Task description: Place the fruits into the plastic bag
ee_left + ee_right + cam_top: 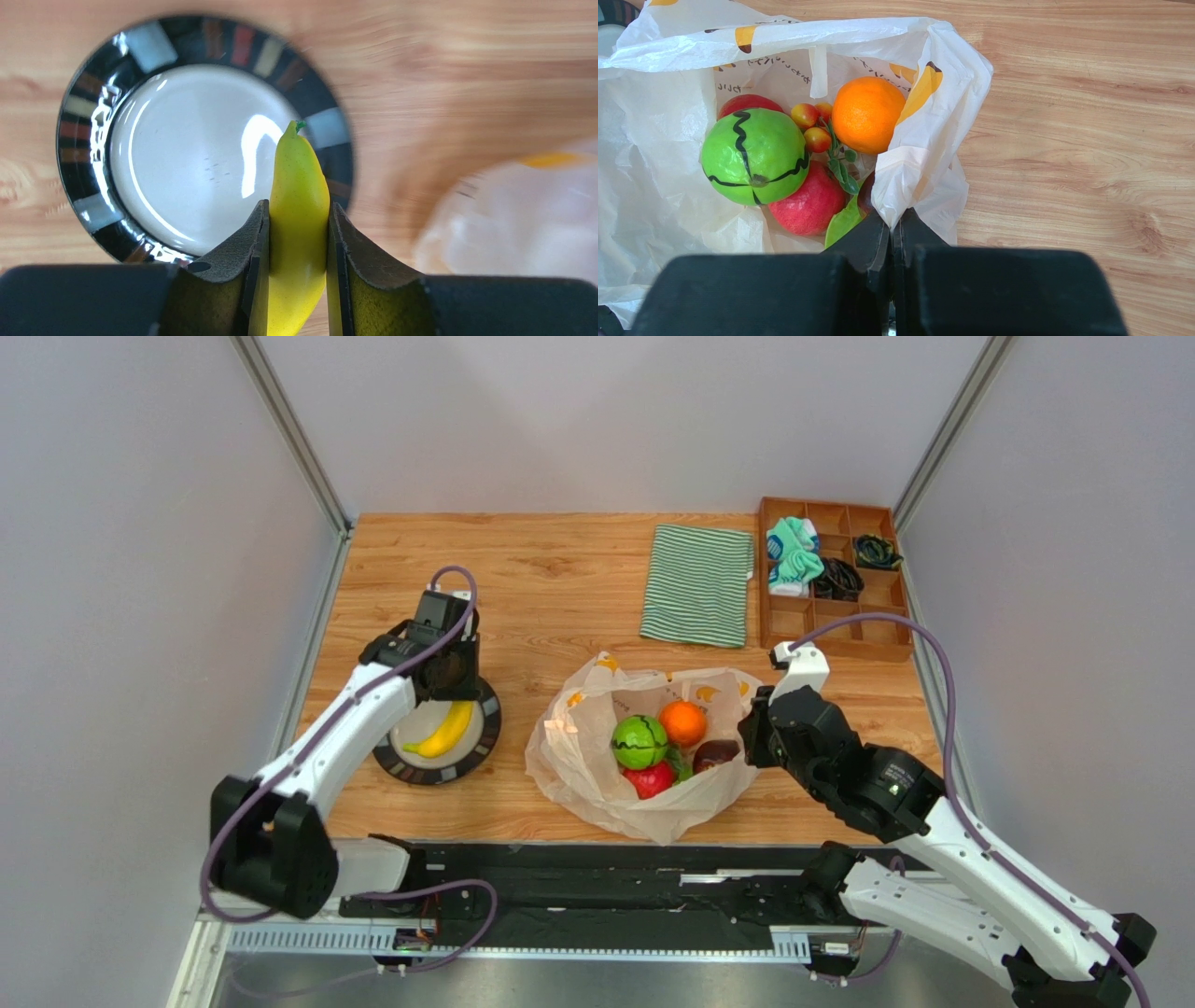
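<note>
**Left hand** [299,210]: both fingers clamped on the lower half of a yellow toy banana [297,164]. Its green-tipped end points out over the dark, colour-blocked rim of a round white plate [91,119]. Whether the banana rests on the plate or hangs clear of it cannot be told.

**Right hand** [896,225]: fingers closed, pinching the right edge of a crinkly translucent whitish plastic bag printed with yellow bananas [661,189]. The bag lies open-mouthed on the light wooden table [561,588], near the plate on its right.

**Inside the bag**, packed close together: a round green fruit with black lines [753,166], a smooth orange [866,114], a red apple [808,206] and a sprig of small red-yellow berries [816,138].

**Far right of the table**: a green-and-white striped folded cloth [697,584] and, just beside it, a brown wooden compartment tray [793,623].
</note>
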`<action>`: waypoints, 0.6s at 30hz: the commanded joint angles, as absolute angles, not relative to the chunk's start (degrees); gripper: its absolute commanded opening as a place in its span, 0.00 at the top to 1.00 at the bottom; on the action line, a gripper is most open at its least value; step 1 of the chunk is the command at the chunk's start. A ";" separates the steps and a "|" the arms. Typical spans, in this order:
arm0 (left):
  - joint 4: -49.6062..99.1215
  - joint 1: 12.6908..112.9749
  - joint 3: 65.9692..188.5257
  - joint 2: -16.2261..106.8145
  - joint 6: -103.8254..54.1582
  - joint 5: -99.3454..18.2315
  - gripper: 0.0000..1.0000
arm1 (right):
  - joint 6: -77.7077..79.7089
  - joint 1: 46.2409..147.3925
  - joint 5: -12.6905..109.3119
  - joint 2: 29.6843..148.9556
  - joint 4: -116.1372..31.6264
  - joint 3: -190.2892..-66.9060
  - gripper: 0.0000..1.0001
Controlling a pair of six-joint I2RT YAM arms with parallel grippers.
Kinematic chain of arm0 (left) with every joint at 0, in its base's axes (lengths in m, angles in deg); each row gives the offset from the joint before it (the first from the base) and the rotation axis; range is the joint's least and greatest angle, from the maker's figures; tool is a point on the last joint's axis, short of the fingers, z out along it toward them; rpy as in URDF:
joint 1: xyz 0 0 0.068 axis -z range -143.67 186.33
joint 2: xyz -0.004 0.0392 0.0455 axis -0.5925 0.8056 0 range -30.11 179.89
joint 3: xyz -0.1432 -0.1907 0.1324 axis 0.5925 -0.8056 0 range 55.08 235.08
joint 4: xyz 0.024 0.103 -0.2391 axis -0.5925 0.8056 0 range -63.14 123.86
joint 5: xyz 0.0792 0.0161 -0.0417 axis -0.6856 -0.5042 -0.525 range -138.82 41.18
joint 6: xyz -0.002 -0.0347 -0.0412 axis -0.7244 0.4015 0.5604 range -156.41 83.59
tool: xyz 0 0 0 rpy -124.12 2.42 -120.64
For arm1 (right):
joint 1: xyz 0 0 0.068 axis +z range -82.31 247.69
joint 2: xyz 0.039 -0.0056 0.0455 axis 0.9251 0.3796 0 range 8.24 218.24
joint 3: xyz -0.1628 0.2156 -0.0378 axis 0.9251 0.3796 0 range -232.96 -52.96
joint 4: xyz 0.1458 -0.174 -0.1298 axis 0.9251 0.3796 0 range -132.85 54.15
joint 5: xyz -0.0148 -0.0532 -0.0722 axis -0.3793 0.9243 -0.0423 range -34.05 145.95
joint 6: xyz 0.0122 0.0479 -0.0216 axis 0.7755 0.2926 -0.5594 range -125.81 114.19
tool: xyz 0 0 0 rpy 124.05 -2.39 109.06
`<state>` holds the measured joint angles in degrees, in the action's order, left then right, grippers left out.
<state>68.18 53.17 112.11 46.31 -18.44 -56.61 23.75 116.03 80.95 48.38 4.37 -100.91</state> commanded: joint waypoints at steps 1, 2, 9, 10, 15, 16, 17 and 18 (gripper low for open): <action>61.79 63.45 118.08 34.16 -16.03 -52.51 1.00 | 23.98 116.21 81.18 48.49 1.89 -101.30 0.97; 59.06 65.75 118.44 29.87 -14.98 -52.16 1.00 | 23.98 116.29 80.92 48.49 1.54 -101.39 0.97; 19.33 87.55 111.16 20.15 -14.43 -51.02 1.00 | 24.42 116.21 80.74 47.44 1.88 -100.95 0.97; 15.65 91.58 111.67 23.29 -16.09 -51.10 1.00 | 24.51 116.21 80.82 47.35 1.97 -101.04 0.97; 12.28 98.29 116.59 35.44 -15.76 -49.70 1.00 | 24.77 116.29 80.91 46.56 2.68 -101.13 0.97; 9.75 99.60 116.60 38.76 -14.28 -49.78 1.00 | 24.95 116.21 80.83 46.30 2.94 -101.04 0.97; 9.11 99.96 116.95 40.53 -13.22 -50.39 1.00 | 24.95 116.12 81.09 46.21 3.03 -101.04 0.97; 9.46 100.40 118.52 42.21 -12.08 -51.10 1.00 | 24.86 116.20 81.18 45.86 3.29 -101.13 0.97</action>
